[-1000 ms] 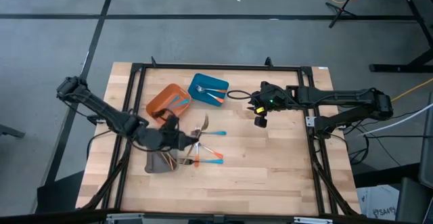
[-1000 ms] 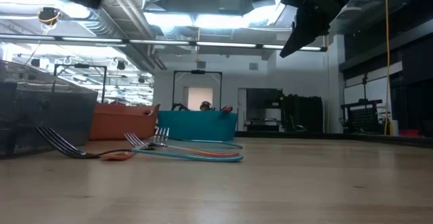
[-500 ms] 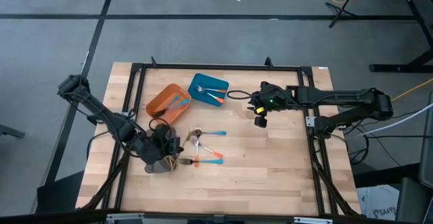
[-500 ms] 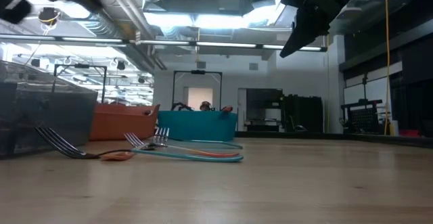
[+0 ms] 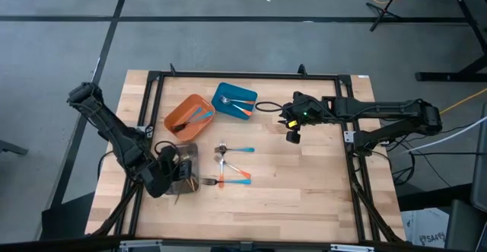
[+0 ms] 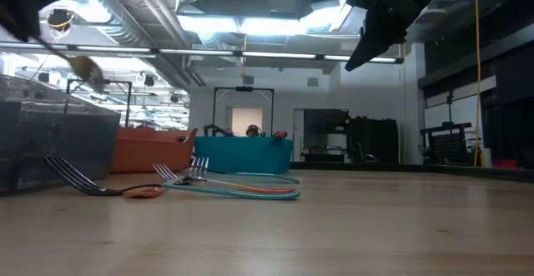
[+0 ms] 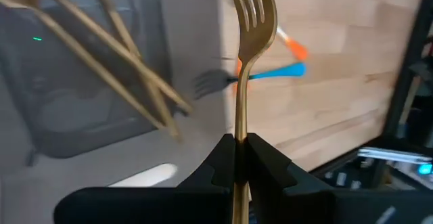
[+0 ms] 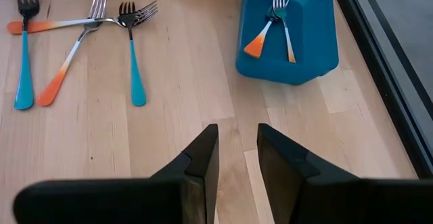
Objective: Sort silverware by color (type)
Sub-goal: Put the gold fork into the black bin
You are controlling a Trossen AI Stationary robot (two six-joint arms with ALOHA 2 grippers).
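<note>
My left gripper (image 5: 173,177) is over the grey tray (image 5: 187,154) at the table's near left, shut on a gold fork (image 7: 249,28). Gold pieces (image 7: 115,61) lie in that tray (image 7: 74,116). Several forks with blue and orange handles (image 5: 228,165) lie flat on the wood in the middle, also seen in the right wrist view (image 8: 81,34). The orange tray (image 5: 188,113) and the blue tray (image 5: 234,101) each hold coloured pieces. My right gripper (image 5: 293,135) hangs open above the table, right of the blue tray (image 8: 291,34), with nothing between its fingers. My left gripper pinches the gold fork's handle (image 7: 240,119) between its two fingers. The fork runs along the fingers, its tines (image 7: 252,4) sticking out past the fingertips. The fingers slant downward. The fork is lifted clear, above the grey tray's edge.
A black metal frame (image 5: 243,75) runs round the tabletop. Bare wood (image 5: 304,199) lies at the near right. In the low view the grey tray (image 6: 50,147) stands at the left, with a dark fork (image 6: 79,180) just beside it.
My left gripper has carried the gold fork from above the forks in the middle toward the table's left and near edges, to over the grey tray. It has sunk a little and its wrist has rolled, turning the fork. It has stayed shut.
</note>
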